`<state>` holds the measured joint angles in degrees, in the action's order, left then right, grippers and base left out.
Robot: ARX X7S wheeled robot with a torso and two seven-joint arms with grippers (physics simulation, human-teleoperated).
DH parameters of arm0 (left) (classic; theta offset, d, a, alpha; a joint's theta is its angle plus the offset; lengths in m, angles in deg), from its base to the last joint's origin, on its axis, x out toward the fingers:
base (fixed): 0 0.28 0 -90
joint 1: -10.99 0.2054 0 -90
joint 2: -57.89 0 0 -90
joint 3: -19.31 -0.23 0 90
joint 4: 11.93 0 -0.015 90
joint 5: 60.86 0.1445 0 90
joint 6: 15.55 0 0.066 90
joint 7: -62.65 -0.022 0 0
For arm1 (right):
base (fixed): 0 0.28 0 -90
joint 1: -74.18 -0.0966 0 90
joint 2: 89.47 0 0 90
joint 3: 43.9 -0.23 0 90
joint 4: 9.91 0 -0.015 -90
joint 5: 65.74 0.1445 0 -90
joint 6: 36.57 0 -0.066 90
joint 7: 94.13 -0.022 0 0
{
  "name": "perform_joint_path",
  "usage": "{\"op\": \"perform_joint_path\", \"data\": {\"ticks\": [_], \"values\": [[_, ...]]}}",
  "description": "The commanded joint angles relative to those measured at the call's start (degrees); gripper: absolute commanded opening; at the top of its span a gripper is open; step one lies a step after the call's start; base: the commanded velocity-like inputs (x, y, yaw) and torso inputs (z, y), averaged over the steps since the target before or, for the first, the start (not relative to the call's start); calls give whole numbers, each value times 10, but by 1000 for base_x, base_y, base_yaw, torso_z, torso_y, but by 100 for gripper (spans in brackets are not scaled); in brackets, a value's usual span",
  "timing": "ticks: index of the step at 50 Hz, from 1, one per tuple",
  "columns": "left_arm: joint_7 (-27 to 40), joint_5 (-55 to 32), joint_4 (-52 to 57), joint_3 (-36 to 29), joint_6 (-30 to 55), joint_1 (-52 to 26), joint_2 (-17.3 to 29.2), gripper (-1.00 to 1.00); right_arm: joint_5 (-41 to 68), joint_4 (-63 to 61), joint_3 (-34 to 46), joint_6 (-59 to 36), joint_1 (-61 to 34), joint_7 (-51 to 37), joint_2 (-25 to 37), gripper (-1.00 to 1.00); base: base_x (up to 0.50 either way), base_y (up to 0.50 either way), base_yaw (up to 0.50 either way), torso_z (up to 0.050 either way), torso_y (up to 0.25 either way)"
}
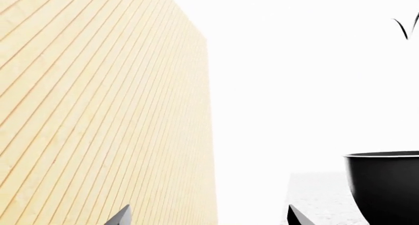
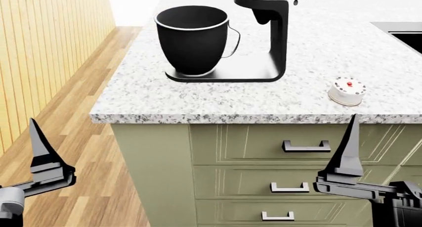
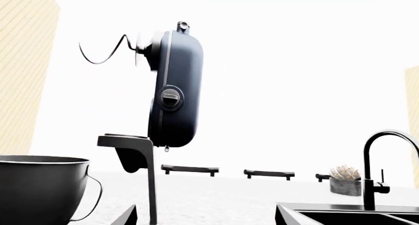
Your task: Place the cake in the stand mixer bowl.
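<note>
The cake (image 2: 347,91), small, round and white with a red cherry, sits on the granite counter near its front edge, right of the mixer. The stand mixer bowl (image 2: 192,39), black with a pale rim and a side handle, stands on the mixer base at the counter's left end. It also shows in the left wrist view (image 1: 386,190) and the right wrist view (image 3: 39,190). My left gripper (image 2: 36,133) is open and empty, low beside the counter's left corner. My right gripper (image 2: 351,133) is open and empty, in front of the drawers below the cake. Neither wrist view shows the cake.
The black mixer stand (image 2: 267,44) holds its tilted-up head (image 3: 173,92) above the bowl. A dark sink (image 2: 402,34) with a faucet (image 3: 386,166) lies at the counter's right. Drawers with handles (image 2: 307,146) face me. A wooden slat wall (image 2: 46,49) stands at the left.
</note>
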<state>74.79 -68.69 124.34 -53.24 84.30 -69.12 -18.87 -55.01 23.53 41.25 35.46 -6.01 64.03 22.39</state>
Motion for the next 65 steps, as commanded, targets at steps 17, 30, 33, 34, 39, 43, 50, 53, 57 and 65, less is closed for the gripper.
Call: {"op": "perform_joint_path", "data": {"ticks": [17,30,33,34,39,43,50,53,57,65], "values": [[5,10,-11,-17,-7,3,9,100,-15,-14,4,-22,-1,-25,10,100,218,0,0,0,0],[8,11,-13,-22,-7,3,14,100,-5,-18,-2,-10,5,-29,14,100,500,0,0,0,0],[8,12,-14,-23,-7,3,15,100,-6,-17,-2,-7,4,-31,14,100,500,0,0,0,0],[9,11,-14,-23,-8,3,15,100,-9,-17,-1,-10,3,-34,14,100,500,0,0,0,0],[10,13,-16,-26,-9,4,16,100,-5,-18,-6,-5,3,-38,14,100,122,0,0,0,0],[11,12,-14,-26,-8,4,17,100,-4,-21,-5,-7,4,-40,17,100,0,0,0,0,0],[11,12,-14,-28,-8,5,20,100,8,-23,-9,-20,-3,-45,21,100,0,0,0,0,0],[11,11,-15,-29,-10,6,20,100,40,-26,-23,-42,-14,-49,22,100,0,0,0,0,0],[11,10,-14,-30,-10,6,22,100,82,-33,-21,-83,-34,-92,66,100,0,0,0,0,0],[11,8,-19,-33,-14,6,24,100,496,-18,-121,-173,-111,-286,341,100,0,0,0,0,0]]}}
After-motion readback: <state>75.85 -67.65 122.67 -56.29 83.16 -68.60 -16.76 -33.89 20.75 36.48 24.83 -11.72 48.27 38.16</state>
